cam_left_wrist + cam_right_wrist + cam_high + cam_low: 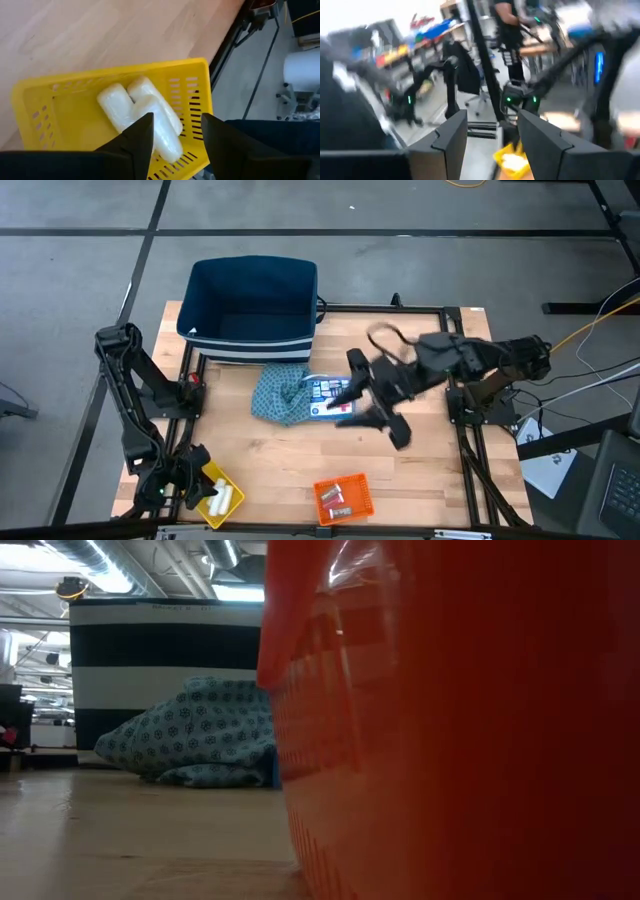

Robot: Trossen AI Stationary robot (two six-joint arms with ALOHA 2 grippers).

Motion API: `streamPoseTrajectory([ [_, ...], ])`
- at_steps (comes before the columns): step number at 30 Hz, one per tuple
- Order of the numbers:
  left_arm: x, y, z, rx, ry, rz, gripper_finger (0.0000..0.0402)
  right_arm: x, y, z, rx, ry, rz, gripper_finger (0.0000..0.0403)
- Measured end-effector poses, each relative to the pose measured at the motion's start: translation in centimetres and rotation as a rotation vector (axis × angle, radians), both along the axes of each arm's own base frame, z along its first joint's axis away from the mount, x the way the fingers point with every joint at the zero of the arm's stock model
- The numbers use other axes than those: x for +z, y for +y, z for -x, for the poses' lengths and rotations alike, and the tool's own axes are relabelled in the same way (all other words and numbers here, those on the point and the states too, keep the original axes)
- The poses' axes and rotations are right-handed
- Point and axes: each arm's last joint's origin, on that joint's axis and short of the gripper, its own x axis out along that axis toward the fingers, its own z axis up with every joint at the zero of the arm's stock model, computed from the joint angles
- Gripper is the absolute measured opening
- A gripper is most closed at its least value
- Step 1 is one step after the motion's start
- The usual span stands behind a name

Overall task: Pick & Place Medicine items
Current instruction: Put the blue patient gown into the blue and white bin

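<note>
A flat blue-and-white box (325, 396) lies on the table against the right edge of a teal patterned cloth (279, 394). My right gripper (346, 398) hangs over the box's right end, tilted so its wrist view looks level across the room. It is open (492, 135) with nothing between the fingers. Some white cylinders (140, 112) lie side by side in a yellow tray (60, 95) at the table's near left corner. My left gripper (177, 135) hovers open just above them (195, 485). Small pieces (336, 498) lie in an orange tray (343, 498).
A dark blue bin with a striped side (252, 305) stands at the table's far edge behind the cloth. The orange tray (470, 740) sits at the near edge and blocks most of the low view. Bare wood (270, 470) lies between the trays and the cloth.
</note>
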Motion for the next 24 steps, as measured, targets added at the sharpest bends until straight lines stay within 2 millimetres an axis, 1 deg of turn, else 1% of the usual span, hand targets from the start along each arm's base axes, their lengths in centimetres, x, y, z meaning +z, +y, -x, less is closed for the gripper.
streamPoseTrajectory([
  [2, 0.0, 0.0, 0.0, 0.008, 0.005, 0.007, 0.0160, -0.1, 0.4, 0.2, 0.030, -0.061, 0.143, 0.0176],
  [3, 0.0, 0.0, 0.0, 0.013, 0.008, 0.013, 0.0160, -0.2, 0.4, 0.2, 0.040, -0.068, 0.183, 0.0176],
  [4, 0.0, 0.0, 0.0, 0.017, 0.007, 0.015, 0.0160, -0.2, 0.5, 0.1, 0.044, -0.075, 0.187, 0.0176],
  [6, 0.1, 0.0, 0.0, 0.023, 0.000, 0.020, 0.0160, 0.4, 0.4, 0.0, 0.016, -0.139, 0.167, 0.0176],
  [9, 0.1, 0.0, -0.1, 0.027, -0.005, 0.019, 0.0159, 1.2, -0.1, 0.0, -0.039, -0.179, 0.095, 0.0176],
  [10, 0.1, 0.0, -0.1, 0.027, -0.005, 0.020, 0.0159, 1.4, -0.4, 0.1, -0.026, -0.179, 0.080, 0.0176],
  [12, 0.1, 0.0, -0.1, 0.029, -0.004, 0.022, 0.0160, 1.4, -0.6, 0.2, 0.054, -0.183, 0.091, 0.0176],
  [15, 0.1, 0.0, -0.1, 0.033, -0.003, 0.026, 0.0159, 1.4, -0.8, 0.5, 0.072, -0.185, 0.126, 0.0176],
  [18, 0.2, -0.1, -0.1, 0.036, -0.011, 0.040, 0.0160, 0.9, -1.2, 1.0, 0.016, -0.119, 0.167, 0.0176],
  [20, 0.2, -0.2, -0.1, 0.045, -0.023, 0.042, 0.0159, 0.1, -1.9, 1.5, -0.021, -0.103, 0.186, 0.0176],
  [22, 0.2, -0.1, -0.2, 0.053, -0.033, 0.039, 0.0159, -0.9, -2.7, 2.6, -0.049, -0.157, 0.172, 0.0176],
  [24, 0.2, -0.1, -0.2, 0.061, -0.043, 0.036, 0.0159, -2.4, -3.4, 4.2, -0.062, -0.275, 0.133, 0.0176],
])
